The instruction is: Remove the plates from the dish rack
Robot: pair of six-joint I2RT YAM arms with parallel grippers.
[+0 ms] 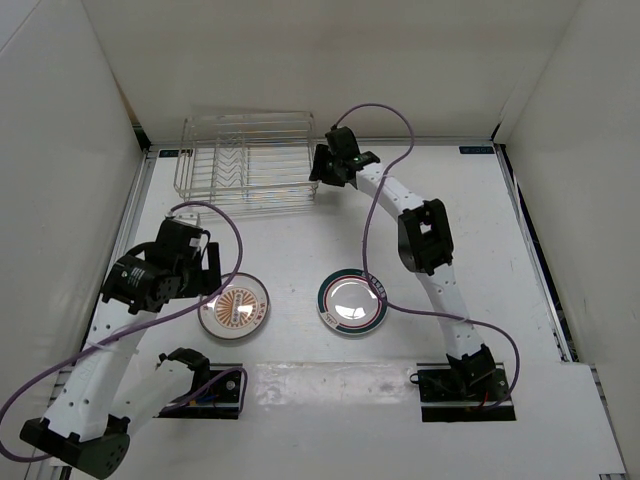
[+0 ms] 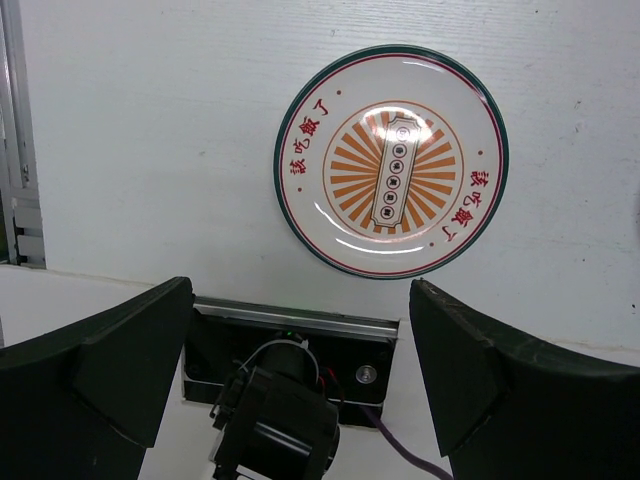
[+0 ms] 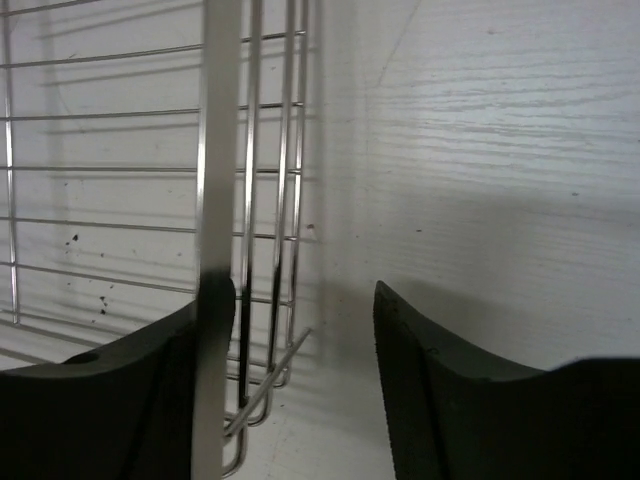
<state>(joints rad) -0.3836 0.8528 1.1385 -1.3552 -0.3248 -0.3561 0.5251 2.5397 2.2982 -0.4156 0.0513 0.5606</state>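
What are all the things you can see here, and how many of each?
sunburst plate: 1, white with orange centre, flat on the table near the left arm
ringed plate: 1, white with dark teal rim, flat at the table's middle
metal bar: 1, part of the dish rack, at the rack's right end
dish rack: 1, silver wire, far left of the table
table: 1, white
cables: 2, purple, along the arms
left claw: 1, black, open, beside the sunburst plate
right claw: 1, black, open, at the metal bar

Orange-sunburst plate (image 2: 391, 162) ahead of the left jaws: red characters 該吃飯了 printed twice, either side of centre.
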